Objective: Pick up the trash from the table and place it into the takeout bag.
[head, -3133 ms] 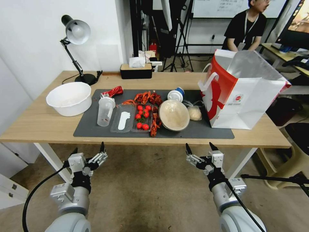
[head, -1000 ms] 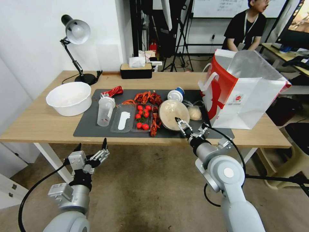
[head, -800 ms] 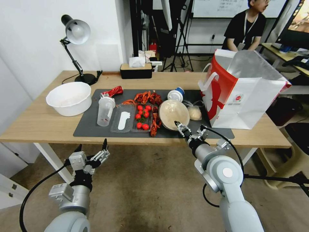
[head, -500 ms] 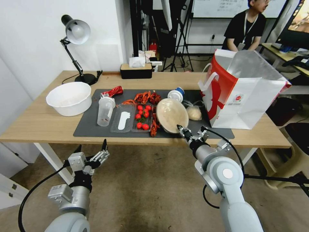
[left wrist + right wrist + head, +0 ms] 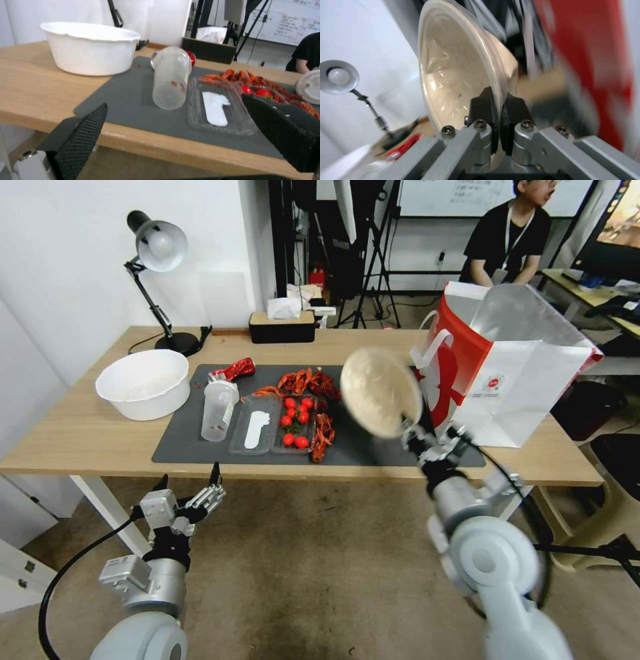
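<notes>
My right gripper (image 5: 411,429) is shut on the rim of the beige paper bowl (image 5: 380,392), which hangs tilted on edge above the dark mat (image 5: 193,440), just left of the takeout bag (image 5: 507,367). In the right wrist view the fingers (image 5: 483,102) pinch the bowl (image 5: 460,67) rim, with the bag's red side (image 5: 586,62) close behind. A clear lidded cup (image 5: 217,410) and a crushed red can (image 5: 233,370) stay on the mat. My left gripper (image 5: 190,493) hangs open in front of the table's (image 5: 80,433) front edge, facing the clear cup (image 5: 171,80).
A big white bowl (image 5: 143,383) and a desk lamp (image 5: 157,247) stand at the table's left. A black tissue box (image 5: 281,327) sits at the back. Clear trays with cherry tomatoes (image 5: 293,423) and red crayfish shells (image 5: 307,380) lie mid-mat.
My right arm came in from in front of the table, shut on the bowl's near rim and lifted it up and to the right, toward the bag. The left arm has stayed put.
</notes>
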{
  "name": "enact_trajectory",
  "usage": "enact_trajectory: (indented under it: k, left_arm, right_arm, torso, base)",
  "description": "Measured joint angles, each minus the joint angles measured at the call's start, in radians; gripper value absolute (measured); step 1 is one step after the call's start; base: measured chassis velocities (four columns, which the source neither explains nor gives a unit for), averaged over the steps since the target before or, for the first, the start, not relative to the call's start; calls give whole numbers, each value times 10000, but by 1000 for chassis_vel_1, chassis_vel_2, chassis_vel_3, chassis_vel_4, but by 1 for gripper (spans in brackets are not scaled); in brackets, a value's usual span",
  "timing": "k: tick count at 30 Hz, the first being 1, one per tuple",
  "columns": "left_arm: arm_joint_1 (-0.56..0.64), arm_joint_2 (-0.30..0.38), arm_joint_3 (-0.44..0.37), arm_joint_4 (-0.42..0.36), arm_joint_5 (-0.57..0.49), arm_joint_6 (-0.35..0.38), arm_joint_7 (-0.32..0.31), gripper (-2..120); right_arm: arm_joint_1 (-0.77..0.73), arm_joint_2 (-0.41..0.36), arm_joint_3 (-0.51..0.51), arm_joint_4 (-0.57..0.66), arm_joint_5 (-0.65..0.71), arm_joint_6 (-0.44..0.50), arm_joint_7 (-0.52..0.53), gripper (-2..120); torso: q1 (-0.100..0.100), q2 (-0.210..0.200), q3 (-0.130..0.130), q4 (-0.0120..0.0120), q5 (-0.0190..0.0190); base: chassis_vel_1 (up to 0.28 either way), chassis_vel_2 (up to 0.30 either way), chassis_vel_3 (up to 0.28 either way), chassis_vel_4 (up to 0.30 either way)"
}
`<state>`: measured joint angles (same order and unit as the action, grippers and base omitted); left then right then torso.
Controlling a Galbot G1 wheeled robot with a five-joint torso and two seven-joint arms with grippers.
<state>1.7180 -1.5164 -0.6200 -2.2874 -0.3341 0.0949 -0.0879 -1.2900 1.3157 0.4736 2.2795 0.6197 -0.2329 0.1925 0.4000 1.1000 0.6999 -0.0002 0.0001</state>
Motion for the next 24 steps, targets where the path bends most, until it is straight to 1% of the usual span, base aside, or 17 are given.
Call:
enact_trajectory:
  k: [1,2,3,4,7,8,10,11,12,14,15,17,20,21,24]
  left_arm:
    - [28,7,-16,-30,-11,-10,0,100]
    - [56,10,-31,-58,-11,-18,0,100]
    - [111,13,-56,-110,-11,-29,-17,100]
    - [111,13,-56,-110,-11,-29,-17,100]
    - [229,13,-79,-237,4,-36,-23,100]
    - [229,13,-79,-237,4,-36,-23,100]
    - [318,-6,-75,-320,41,-38,-26,100]
    - [379,-24,-65,-366,76,-42,-27,100]
    - [379,-24,-65,-366,76,-42,-27,100]
    - [455,-50,-46,-415,134,-51,-27,100]
    - [553,-78,-25,-473,183,-70,-27,100]
    - [598,-88,-15,-502,202,-83,-26,100]
    - [832,-153,8,-631,272,-134,-20,100]
    - [832,-153,8,-631,272,-134,-20,100]
    - [1037,-193,31,-737,319,-189,-8,100]
  right_arm:
    - [112,-224,83,73,-431,207,-101,0]
    - [226,-437,163,130,-737,330,-76,0]
    - [416,-735,269,197,-984,413,133,0]
    - [416,-735,269,197,-984,413,133,0]
    - [834,-1293,561,192,-1186,483,677,0]
    - [834,-1293,561,192,-1186,483,677,0]
    - [1136,-1637,823,9,-1331,613,923,0]
    - [1320,-1838,976,-82,-1336,657,1058,0]
    - [1320,-1838,976,-82,-1336,657,1058,0]
    - [1537,-2087,1180,-177,-1305,667,1183,0]
    - [1741,-2319,1373,-303,-1266,665,1388,0]
    - [1827,-2406,1430,-362,-1239,650,1507,0]
    - [2159,-2697,1722,-694,-955,552,2094,0]
    - [2159,-2697,1722,-694,-955,552,2094,0]
    - [2490,-2882,1922,-1151,-744,545,2429,0]
  torso:
    - [0,0,0,0,4]
    - [-1,-1,0,3,-3]
    - [0,-1,0,3,2]
    - [0,-1,0,3,2]
    - [0,-1,0,3,3]
    - [0,-1,0,3,3]
    - [0,-1,1,1,4]
    - [0,0,1,3,3]
    - [0,0,1,3,3]
    - [0,-1,1,2,1]
    - [0,-1,1,2,0]
    - [0,-1,1,2,1]
    - [0,-1,1,2,1]
    - [0,-1,1,2,1]
    - [0,0,1,2,1]
  base:
    - [0,0,0,0]
    - [0,0,0,0]
    - [0,0,0,0]
    - [0,0,0,0]
    - [0,0,0,0]
    - [0,0,0,0]
    - [0,0,0,0]
    - [0,0,0,0]
    - [0,0,0,0]
    - [0,0,0,0]
    - [0,0,0,0]
    - [0,0,0,0]
    - [0,0,0,0]
    - [0,0,0,0]
    - [0,0,0,0]
